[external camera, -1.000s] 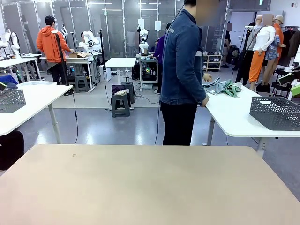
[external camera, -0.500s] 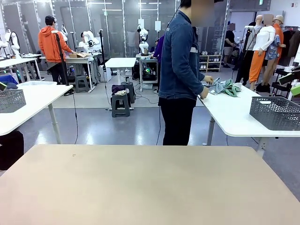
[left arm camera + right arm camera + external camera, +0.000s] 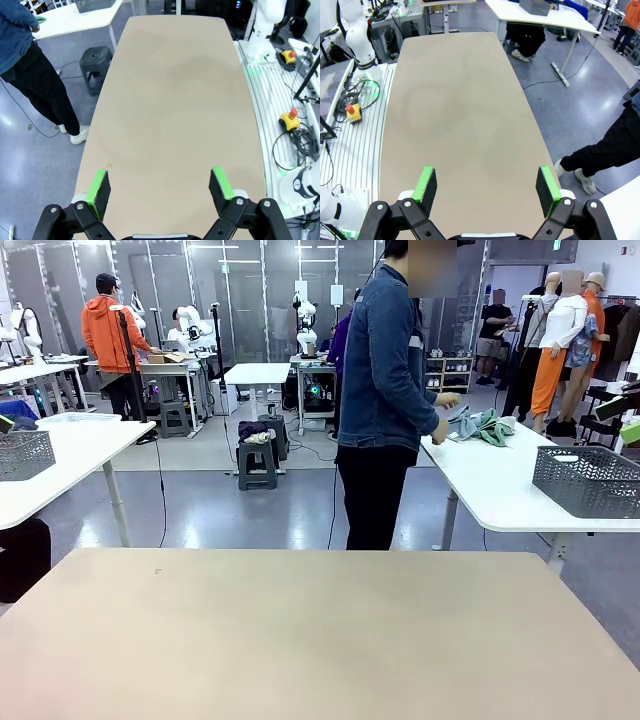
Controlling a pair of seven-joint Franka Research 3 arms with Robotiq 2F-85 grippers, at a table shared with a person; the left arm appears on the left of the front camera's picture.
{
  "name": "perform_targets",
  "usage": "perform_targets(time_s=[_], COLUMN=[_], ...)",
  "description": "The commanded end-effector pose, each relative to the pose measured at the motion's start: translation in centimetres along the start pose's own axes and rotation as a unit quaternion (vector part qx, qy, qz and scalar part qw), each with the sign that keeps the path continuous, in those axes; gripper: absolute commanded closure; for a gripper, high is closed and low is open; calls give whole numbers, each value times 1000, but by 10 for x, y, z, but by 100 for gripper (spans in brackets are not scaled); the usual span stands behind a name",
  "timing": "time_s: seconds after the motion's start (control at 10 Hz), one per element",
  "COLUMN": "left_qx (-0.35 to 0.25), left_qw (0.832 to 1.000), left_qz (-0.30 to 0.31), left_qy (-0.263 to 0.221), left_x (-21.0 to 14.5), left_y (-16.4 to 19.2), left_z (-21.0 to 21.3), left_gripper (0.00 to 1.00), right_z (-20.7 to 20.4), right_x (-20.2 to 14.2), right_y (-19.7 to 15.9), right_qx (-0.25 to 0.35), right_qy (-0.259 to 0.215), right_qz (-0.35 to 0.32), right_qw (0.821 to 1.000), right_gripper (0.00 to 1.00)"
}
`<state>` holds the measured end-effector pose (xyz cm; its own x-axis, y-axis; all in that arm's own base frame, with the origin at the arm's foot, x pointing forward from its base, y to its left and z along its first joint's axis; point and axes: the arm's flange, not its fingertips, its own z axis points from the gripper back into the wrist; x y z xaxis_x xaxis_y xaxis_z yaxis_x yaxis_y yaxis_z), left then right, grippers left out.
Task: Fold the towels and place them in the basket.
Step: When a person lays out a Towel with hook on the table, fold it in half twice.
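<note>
Standing beyond the wide beige worktop (image 3: 300,640), a person in a denim jacket (image 3: 385,390) has their hands at crumpled light-blue and green cloth towels (image 3: 482,426) on a white side worktop (image 3: 500,490). The dark grey lattice basket (image 3: 588,480) sits nearby on the same surface. Left wrist view: the left end effector (image 3: 160,185) has its fingers apart above the beige surface. Right wrist view: the right end effector (image 3: 487,189) is likewise apart.

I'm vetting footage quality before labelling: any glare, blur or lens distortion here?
Front view: even light, soft lamp glare on the floor, distant towels small. Left wrist view: wide-angle lens bows the table edges, left end effector sharp. Right wrist view: same bowing, right end effector sharp.
</note>
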<state>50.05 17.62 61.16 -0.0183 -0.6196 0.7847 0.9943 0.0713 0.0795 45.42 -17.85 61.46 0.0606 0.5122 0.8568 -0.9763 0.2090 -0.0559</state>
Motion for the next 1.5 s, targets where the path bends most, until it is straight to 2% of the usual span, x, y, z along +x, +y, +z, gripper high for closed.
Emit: perform_targets(time_s=[0.0, 1.4], left_qx=[1, 1], left_qw=[1000, 1000], left_qz=[-1, -1], left_qy=[0, 0], left_x=[1, 1], left_y=[0, 0], left_z=[0, 0], left_gripper=[0, 0], right_z=[-1, -1], right_x=[1, 1], right_y=[0, 0], right_qx=[0, 0], right_qy=[0, 0], right_qz=[1, 1], right_qw=[1000, 1000], right_gripper=[0, 0])
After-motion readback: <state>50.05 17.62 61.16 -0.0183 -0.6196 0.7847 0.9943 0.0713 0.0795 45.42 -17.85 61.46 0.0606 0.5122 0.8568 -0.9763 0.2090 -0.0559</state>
